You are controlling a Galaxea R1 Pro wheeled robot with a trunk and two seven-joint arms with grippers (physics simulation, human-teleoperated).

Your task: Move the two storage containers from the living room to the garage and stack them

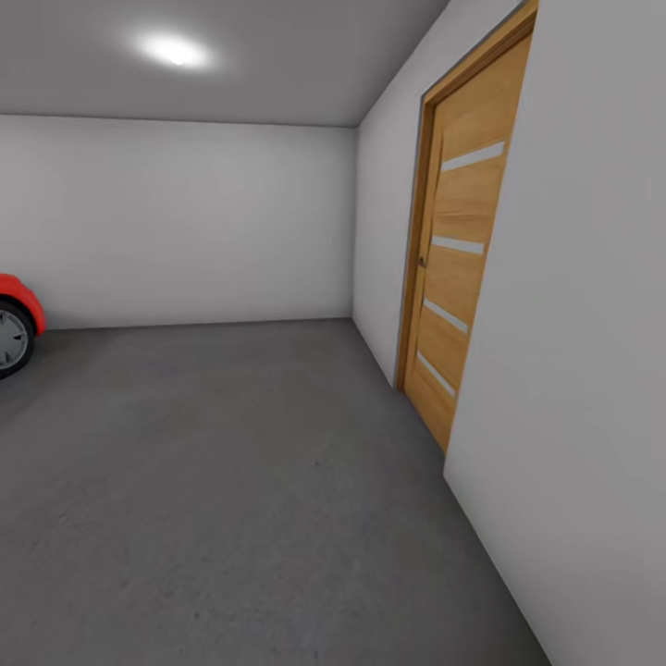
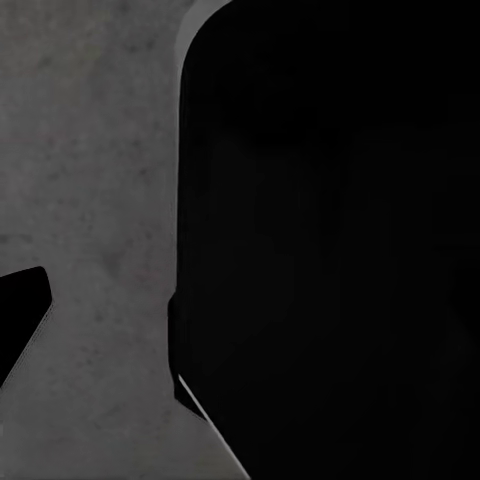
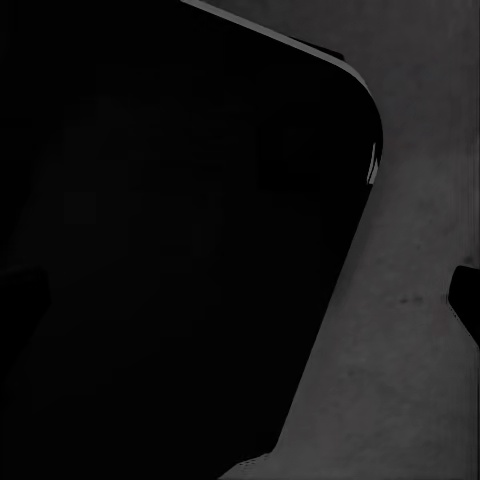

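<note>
Head view is the garage: grey concrete floor (image 1: pixel 231 490), white walls, a slatted wooden door (image 1: pixel 458 268) at right, and a bit of the red car (image 1: pixel 14 319) at the left edge. Both wrist views give mostly a big black shape over rough floor, so I can't tell whether either hand is clenched or released.

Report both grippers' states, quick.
Left gripper: cannot be told; a dark shape blocks its camera.
Right gripper: cannot be told; a dark shape blocks that camera too.
</note>
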